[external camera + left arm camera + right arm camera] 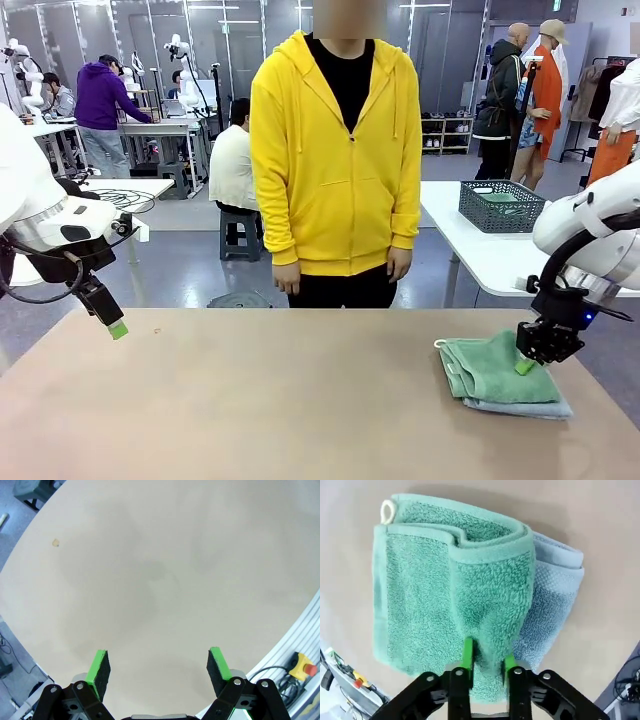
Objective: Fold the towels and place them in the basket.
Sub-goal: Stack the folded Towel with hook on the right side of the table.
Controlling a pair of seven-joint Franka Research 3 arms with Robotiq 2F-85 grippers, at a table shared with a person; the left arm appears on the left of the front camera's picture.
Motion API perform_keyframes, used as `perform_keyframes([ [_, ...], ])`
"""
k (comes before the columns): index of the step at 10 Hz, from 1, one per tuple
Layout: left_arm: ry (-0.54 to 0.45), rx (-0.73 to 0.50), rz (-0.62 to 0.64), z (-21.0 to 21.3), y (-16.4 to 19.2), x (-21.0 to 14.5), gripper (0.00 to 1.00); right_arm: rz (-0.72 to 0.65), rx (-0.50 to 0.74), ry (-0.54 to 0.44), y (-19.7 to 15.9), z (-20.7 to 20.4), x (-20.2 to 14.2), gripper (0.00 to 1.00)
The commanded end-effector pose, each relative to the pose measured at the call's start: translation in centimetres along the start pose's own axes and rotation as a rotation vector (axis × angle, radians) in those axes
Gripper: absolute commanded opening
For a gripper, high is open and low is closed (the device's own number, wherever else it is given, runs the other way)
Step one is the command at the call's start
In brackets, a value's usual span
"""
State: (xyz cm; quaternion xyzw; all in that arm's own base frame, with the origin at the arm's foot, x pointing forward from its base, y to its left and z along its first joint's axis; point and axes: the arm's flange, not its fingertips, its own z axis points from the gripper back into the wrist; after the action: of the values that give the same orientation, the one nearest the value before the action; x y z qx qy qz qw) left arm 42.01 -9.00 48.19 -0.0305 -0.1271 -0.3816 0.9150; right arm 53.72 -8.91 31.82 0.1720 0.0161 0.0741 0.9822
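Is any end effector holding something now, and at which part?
The right end effector has a raised fold of the sea-green towel between its fingers, near the towel's edge; whether it grips it firmly cannot be told. The left end effector is open, holding nothing.

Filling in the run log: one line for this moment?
left gripper: open, idle | right gripper: fingers around a fold of green towel, firmness of any grip unclear | blue towel: underneath

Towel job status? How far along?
Done: green towel folded, stacked on folded blue towel. In hand: uncertain; right gripper has a fold of the green one between its fingers, whether firmly gripped cannot be told; left gripper open over bare table. Left: both into a basket; none on this table.
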Motion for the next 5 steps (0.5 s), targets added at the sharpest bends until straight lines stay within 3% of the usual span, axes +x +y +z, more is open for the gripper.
perform_keyframes([
  [1,0.013,0.012,0.008,0.2,0.2,0.3,0.98,-0.033,-0.058,-0.009,1.4,0.7,-0.6,0.74],
  [3,0.013,0.012,0.008,0.2,0.2,0.3,0.98,-0.047,-0.097,-0.033,2.5,2.0,-1.2,1.00],
  [5,0.013,0.012,0.008,0.2,0.2,0.3,0.98,-0.048,-0.143,-0.060,4.1,3.7,-1.7,1.00],
])
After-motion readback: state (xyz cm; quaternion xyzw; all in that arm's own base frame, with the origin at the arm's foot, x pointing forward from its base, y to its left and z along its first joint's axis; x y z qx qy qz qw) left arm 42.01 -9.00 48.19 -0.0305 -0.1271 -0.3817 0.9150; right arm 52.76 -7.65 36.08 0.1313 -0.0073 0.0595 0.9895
